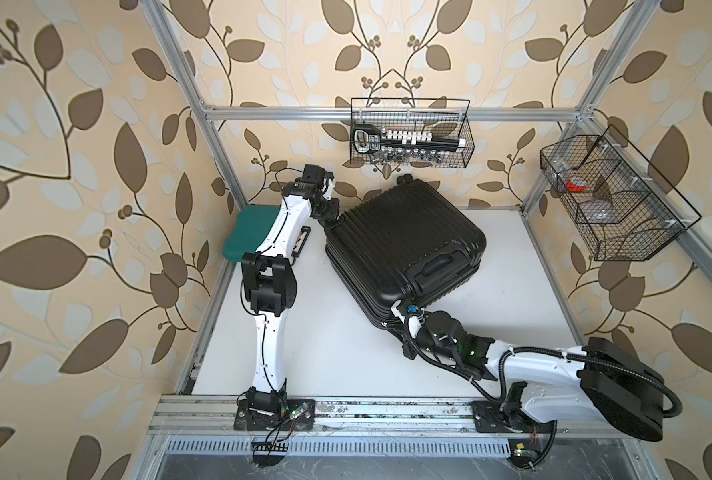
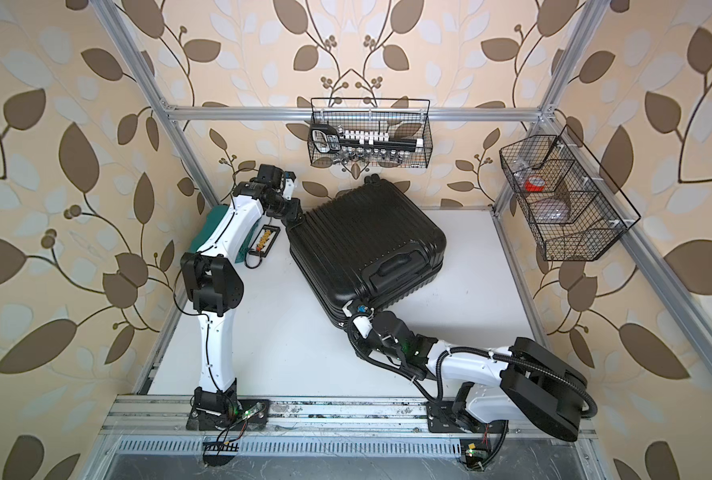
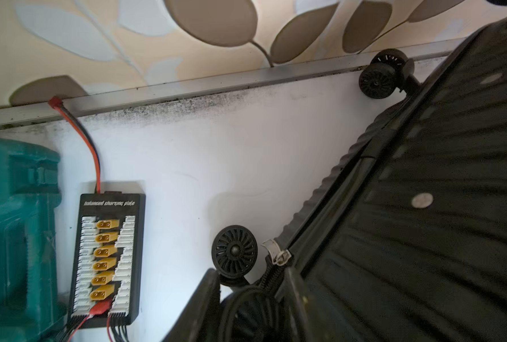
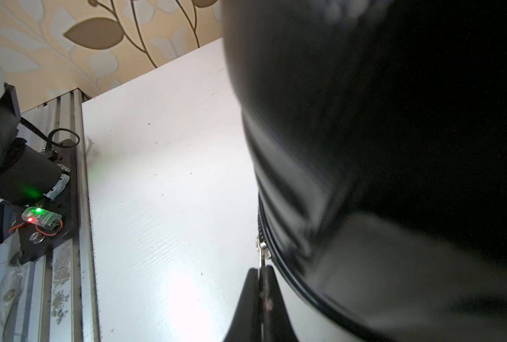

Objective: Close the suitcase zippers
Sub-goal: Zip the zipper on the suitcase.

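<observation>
Where the right jaws sit at the near corner of the suitcase (image 1: 404, 245), they are clenched. Their fingertips (image 4: 247, 287) press flat together on the thin metal tab of a zipper pull (image 4: 262, 249). The pull hangs on the zippers (image 4: 260, 217), the black track along the rim just beside the tips. The glossy shell bulges over it, blurred in the right wrist view.

At the far-left corner the left jaws are released. Their fingertips (image 3: 201, 302) stand apart, with the track running in between. Whether either tip touches it, cannot tell. A white tag (image 3: 276, 251) sits on the track just beyond the tips, beside a caster wheel (image 3: 234, 251). Another caster (image 3: 376, 80) sits further along the same edge, near the back rail (image 3: 246, 80).

The suitcase lies flat on the white tabletop (image 1: 333, 345), turned at an angle, ribbed shell up. Its handle (image 1: 437, 262) is on the near-right side and its casters point toward the back wall. The shell halves lie one on the other.

Outward — a charging board (image 3: 107, 257) with yellow sockets and red-and-black leads lies left of the suitcase, apart from it. A teal case (image 3: 9, 237) lies just beside the board, partly under the left arm (image 1: 279, 232) in both top views. Two wire baskets hang on the frame — one (image 1: 412, 133) on the rail behind the suitcase, one (image 1: 612, 199) on the right-hand rail.
</observation>
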